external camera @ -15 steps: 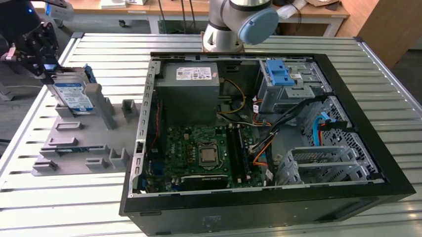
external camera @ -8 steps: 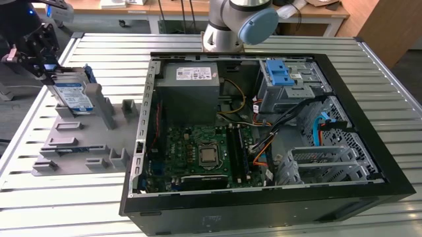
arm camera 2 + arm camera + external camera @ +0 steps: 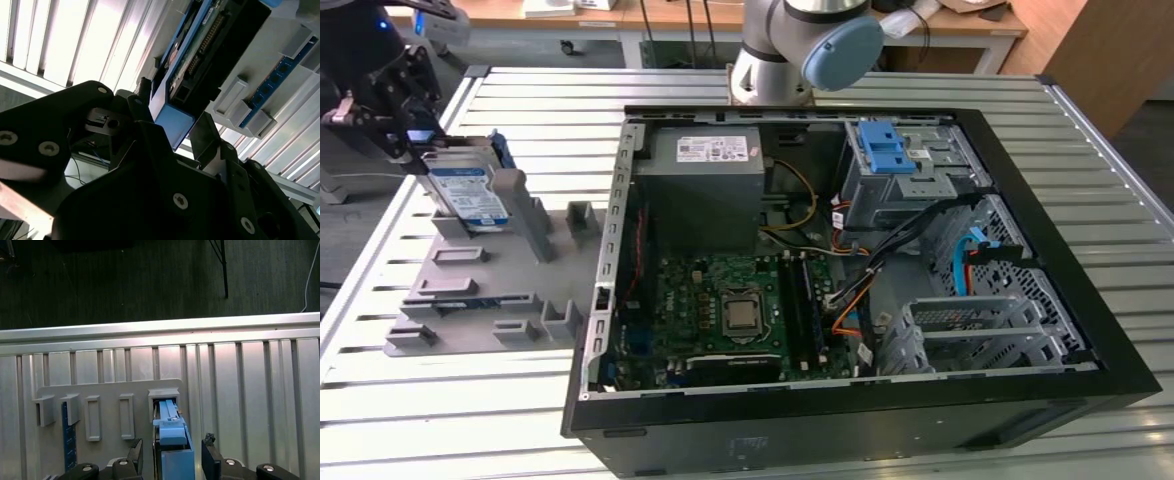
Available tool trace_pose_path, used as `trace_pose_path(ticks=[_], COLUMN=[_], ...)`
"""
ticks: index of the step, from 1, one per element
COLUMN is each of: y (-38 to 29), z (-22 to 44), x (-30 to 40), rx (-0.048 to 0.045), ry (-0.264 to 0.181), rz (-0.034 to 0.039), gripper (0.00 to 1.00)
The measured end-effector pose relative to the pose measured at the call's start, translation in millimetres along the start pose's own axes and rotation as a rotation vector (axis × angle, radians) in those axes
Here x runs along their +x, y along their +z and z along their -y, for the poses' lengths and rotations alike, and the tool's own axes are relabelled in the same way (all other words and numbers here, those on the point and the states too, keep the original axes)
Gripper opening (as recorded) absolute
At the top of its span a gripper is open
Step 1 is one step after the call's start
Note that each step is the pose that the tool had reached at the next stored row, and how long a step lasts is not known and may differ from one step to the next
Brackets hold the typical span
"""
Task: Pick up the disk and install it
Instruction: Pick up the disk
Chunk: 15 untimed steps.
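Disk stands on edge in a slot of the grey fixture at the exterior view's left, outside the open computer case. Above it sits the gripper. In the first wrist view its 2 fingers are spread, straddling the disk's blue frame with a gap on each side.

This is looking like a robotics lab or workshop: a slatted aluminium table is carrying an opened desktop computer case and a grey parts fixture. A robot arm's base is standing at its far edge, and wooden workbenches are lining the background.
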<state>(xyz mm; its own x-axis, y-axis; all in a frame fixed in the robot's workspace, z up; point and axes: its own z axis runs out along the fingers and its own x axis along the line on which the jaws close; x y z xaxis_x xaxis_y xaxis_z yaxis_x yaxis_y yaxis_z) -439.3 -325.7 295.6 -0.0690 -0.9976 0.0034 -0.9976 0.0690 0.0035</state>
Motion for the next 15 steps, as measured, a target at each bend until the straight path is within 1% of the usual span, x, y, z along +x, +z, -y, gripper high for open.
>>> trace_pose_path(ticks=[1, 5, 7, 8, 13, 14, 15], y=[0.8, 5.0, 7.0, 7.9, 8.9, 9.0, 9.0], z=[0.0, 0.0, 0.0, 0.0, 0.0, 0.0, 0.0], x=[-0.1, -0.2, -0.2, -0.2, -0.2, -0.2, -0.2], rx=[0.0003, -0.0008, -0.0012, -0.0012, -0.0015, -0.0013, -0.0013], ry=[0.000, 0.000, 0.000, 0.000, 0.000, 0.000, 0.000], rz=[0.0002, -0.0001, -0.0001, -0.0001, -0.0003, -0.0002, -0.0002], gripper=[0.58, 0.58, 0.56, 0.49, 0.48, 0.41, 0.41])
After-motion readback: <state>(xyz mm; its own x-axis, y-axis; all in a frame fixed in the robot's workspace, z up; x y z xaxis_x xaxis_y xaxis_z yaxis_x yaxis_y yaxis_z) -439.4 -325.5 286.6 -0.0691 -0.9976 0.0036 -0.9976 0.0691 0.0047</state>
